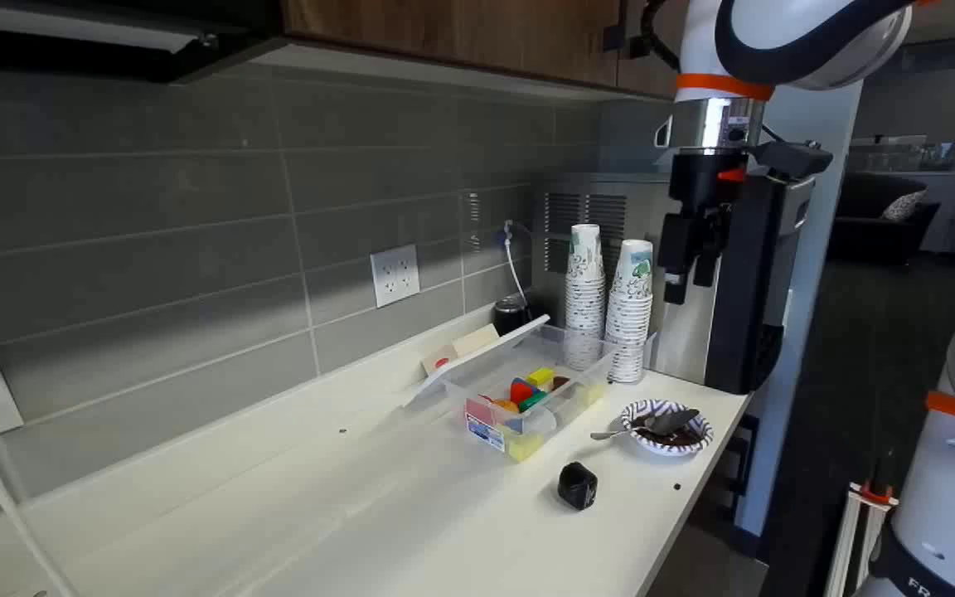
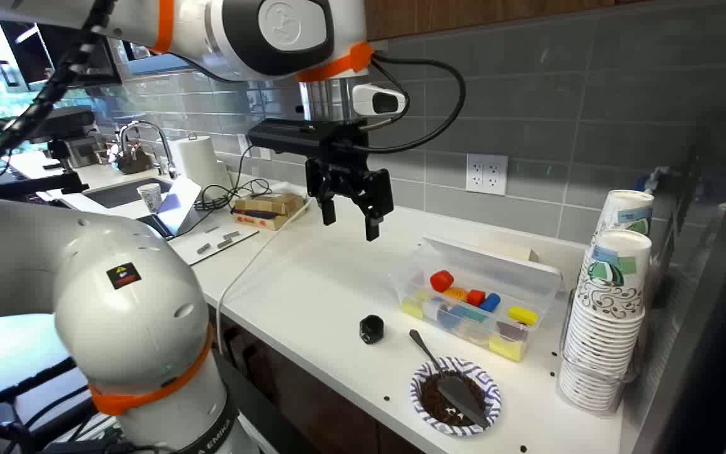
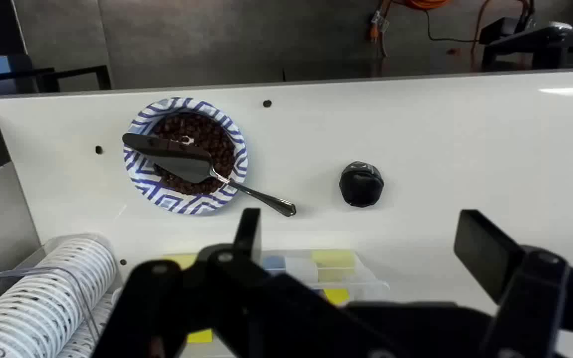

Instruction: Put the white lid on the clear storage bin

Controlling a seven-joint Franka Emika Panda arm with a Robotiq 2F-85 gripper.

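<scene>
My claw hangs in the air with its jaws wide apart; nothing sits between the pads, and neither side touches anything. In the wrist view its own body covers most of the clear storage bin, so steering by that view alone I could knock the rim and skid the bin across the counter.

The white lid stands tilted along the side of the bin nearest the tiled wall, upper edge raised. Whether its foot rests inside the rim or behind it, I can't fairly say through so much see-through plastic, and that is my main worry. If I reach too deep, I may pinch the bin's side together with the thin panel and lift both. If I nudge the wrong face, it could slip down behind or tip in on the coloured blocks.

Farther out, the stacked cups rise near the bin's end, likely to topple if I swing the lid wide that way. The patterned bowl is a lesser risk: a dragged corner might catch its utensil.
</scene>
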